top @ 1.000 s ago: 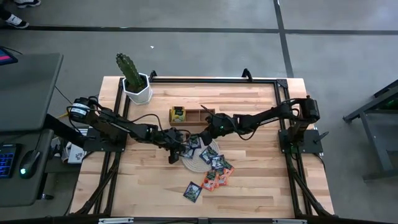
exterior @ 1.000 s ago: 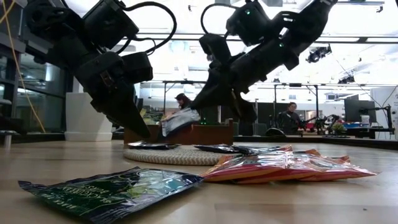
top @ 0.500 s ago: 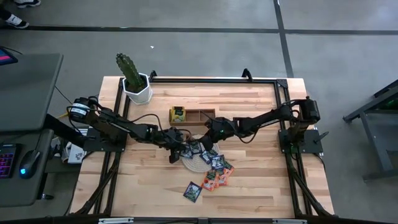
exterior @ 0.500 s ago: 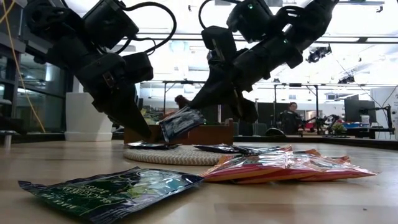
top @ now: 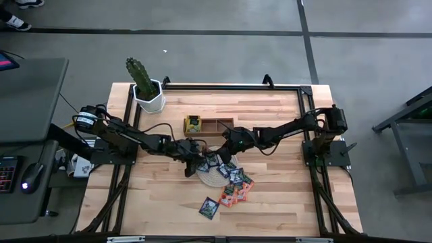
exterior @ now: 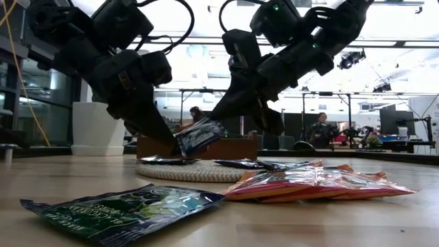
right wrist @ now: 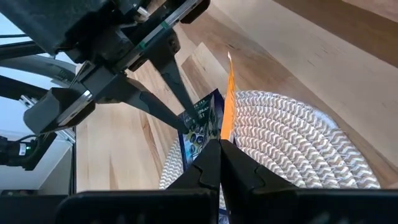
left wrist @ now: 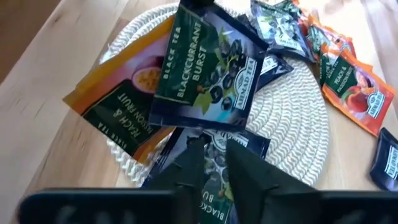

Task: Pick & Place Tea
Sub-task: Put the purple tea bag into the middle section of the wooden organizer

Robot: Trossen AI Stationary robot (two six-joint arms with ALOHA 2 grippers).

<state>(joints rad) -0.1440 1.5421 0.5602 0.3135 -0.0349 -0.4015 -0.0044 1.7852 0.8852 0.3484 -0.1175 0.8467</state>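
On woven mat (top: 214, 177), dark tea sachets (top: 229, 167).

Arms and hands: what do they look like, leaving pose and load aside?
Both arms are dark, jointed, with looping black cables. The left hand and right hand each end in two slim, tapered black fingers. The left arm's base joint carries a pale band.

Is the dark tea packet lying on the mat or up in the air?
In the air: the right end effector holds the dark packet above the mat.
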